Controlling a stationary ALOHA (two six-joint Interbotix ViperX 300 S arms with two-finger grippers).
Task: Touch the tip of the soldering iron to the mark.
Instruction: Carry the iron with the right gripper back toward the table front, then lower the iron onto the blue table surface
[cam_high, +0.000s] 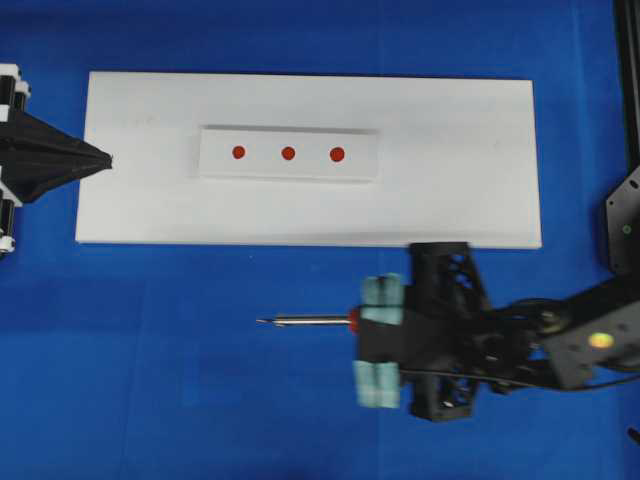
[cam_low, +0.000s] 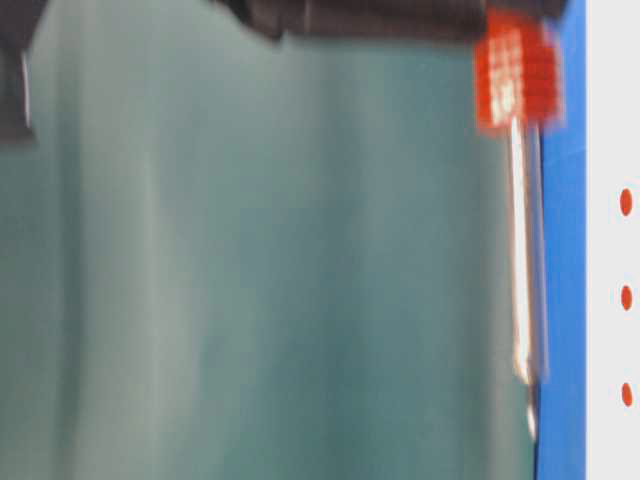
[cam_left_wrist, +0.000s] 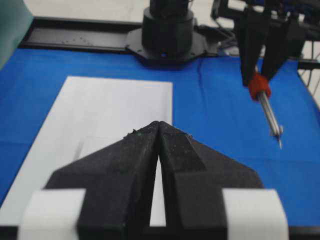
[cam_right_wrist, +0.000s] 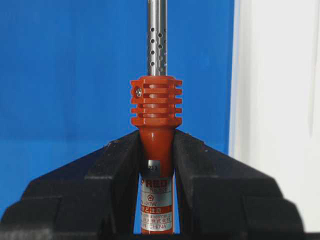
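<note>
- My right gripper (cam_right_wrist: 156, 150) pinches the soldering iron (cam_high: 312, 321) by its orange handle, shaft free to lead, low in the overhead frame over blue cloth.
- The mark (cam_high: 288, 153) sits upper centre on the white block (cam_high: 290, 170), untouched.
- My left gripper (cam_left_wrist: 158, 127) is pressed together, parked at left edge.

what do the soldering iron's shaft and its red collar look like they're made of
Soldering iron: the shaft looks like bare polished metal, silvery and shiny with small vent holes. The finned orange-red collar looks like moulded plastic, smooth with a soft sheen, though heat-proof resin can't be ruled out.
</note>
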